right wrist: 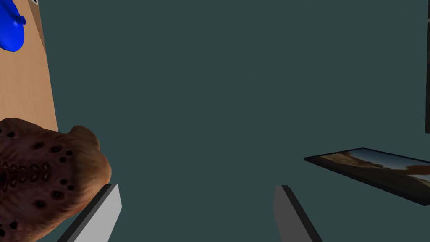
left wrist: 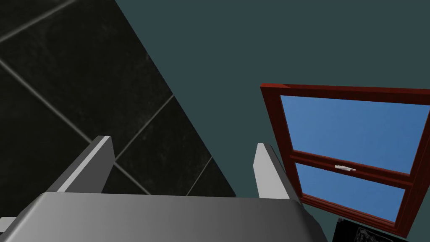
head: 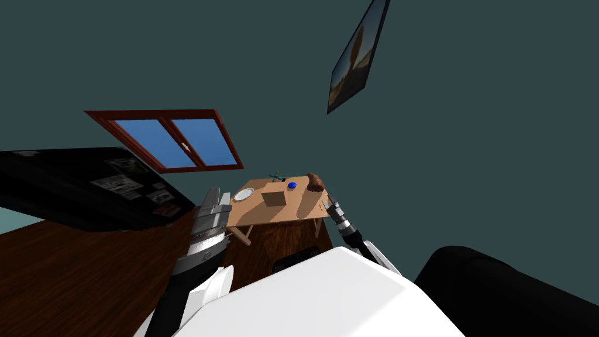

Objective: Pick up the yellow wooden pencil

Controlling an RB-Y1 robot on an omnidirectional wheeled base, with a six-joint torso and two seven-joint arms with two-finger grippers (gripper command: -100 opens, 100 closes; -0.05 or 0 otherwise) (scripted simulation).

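We're at the table, R arm out over its R edge, L arm up beside the table's other end. R gripper: fingers spread, nothing btwn them, so empty and set for a grasp. L gripper: fingers also apart, holding nothing. We judge it's raised & off to the side so as not to block the working arm.

Just beside one R finger, touching or nearly so (can't tell which), sits a brown spotted lump resting on the tabletop. Out past that same finger, well apart, is a blue object. Btwn the fingers & ahead of them there's wall, no tabletop, so the gripper looks aimed past the table edge, not down at anything yet.

The pencil: we can't pick it out w/ certainty. In head view a thin short mark lies on the table right by the R fingertips. It's poss. the pencil, but too small to tell colour. Farther from the fingers: a brown box, a white plate & small crossed sticks at the far edge.

Our read: approach stage, grasp not begun. Next move prob. needs the wrist tipped down so the fingers straddle the pencil across its length. The lump is close enough that a careless swing could knock it.
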